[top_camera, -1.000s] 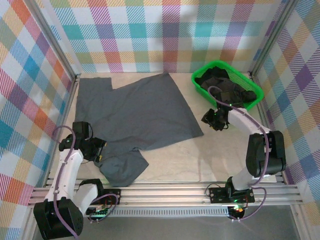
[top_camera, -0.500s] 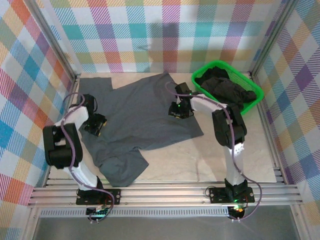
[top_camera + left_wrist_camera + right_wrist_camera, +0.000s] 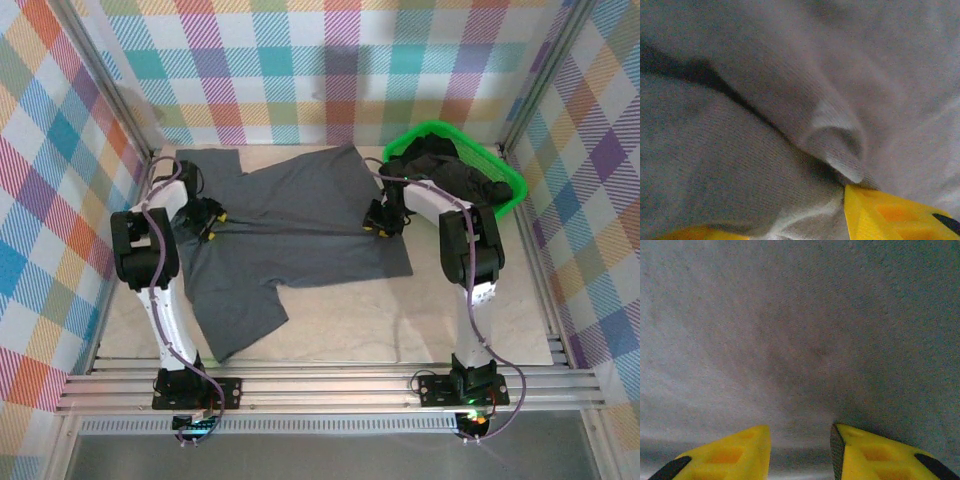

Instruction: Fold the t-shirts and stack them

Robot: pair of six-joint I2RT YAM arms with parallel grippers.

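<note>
Grey tee flat mid-frame on tabletop, a hand at each side edge.
Left hand part open over a bunched fold. Right hand: fingers slightly apart, can't tell if gripping. Cloth soft, light, limp, so pinch hems and pull taut.

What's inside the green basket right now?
Heaped black and dark charcoal cloth fills the bright green plastic basket. How many garments lie there, and the basket's floor, cannot be seen beneath the heap.
</note>
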